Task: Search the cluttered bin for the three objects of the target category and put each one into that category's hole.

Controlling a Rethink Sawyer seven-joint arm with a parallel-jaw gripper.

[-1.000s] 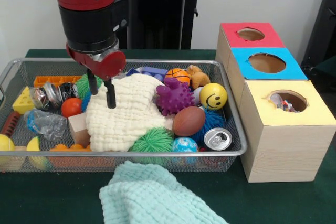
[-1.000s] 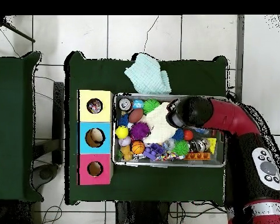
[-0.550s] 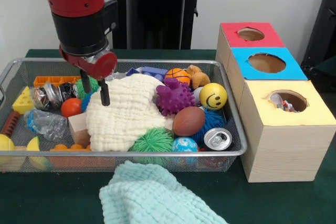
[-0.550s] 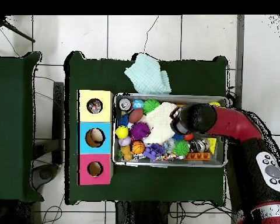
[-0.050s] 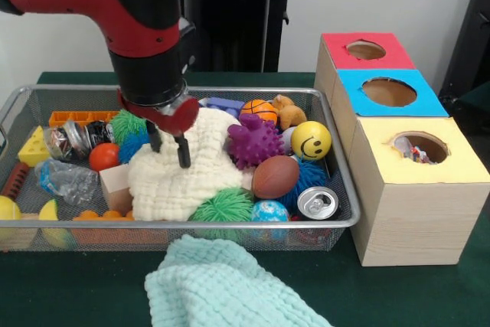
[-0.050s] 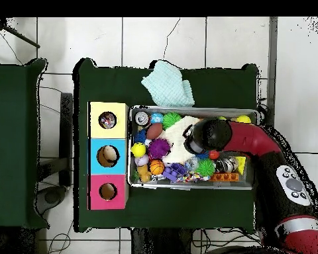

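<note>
My gripper (image 5: 168, 148) is open, its two black fingers touching down on the upper left of a cream cloth (image 5: 195, 178) that lies heaped in the middle of the wire bin (image 5: 253, 89). Nothing is held between the fingers. Around the cloth lie a purple spiky ball (image 5: 254, 142), a small basketball (image 5: 259, 109), a yellow smiley ball (image 5: 311, 140), a brown football (image 5: 276, 176), a green fuzzy ball (image 5: 222, 208) and a drink can (image 5: 317, 203). In the overhead view the arm (image 6: 218, 135) hides the gripper; the cream cloth (image 6: 176, 135) shows beside it.
Three boxes with round holes stand beside the bin: red (image 5: 364, 50), blue (image 5: 389, 91), yellow (image 5: 419, 147). A teal cloth (image 5: 222, 285) lies on the table before the bin. A cheese wedge (image 5: 34, 147), crushed cans (image 5: 73, 139) and a red ball (image 5: 104, 156) fill the bin's left part.
The gripper has moved right, back over the cream cloth, and lower onto it. It stays open. The cloth's left edge has shifted a little right; the bin's other objects have not shifted.
</note>
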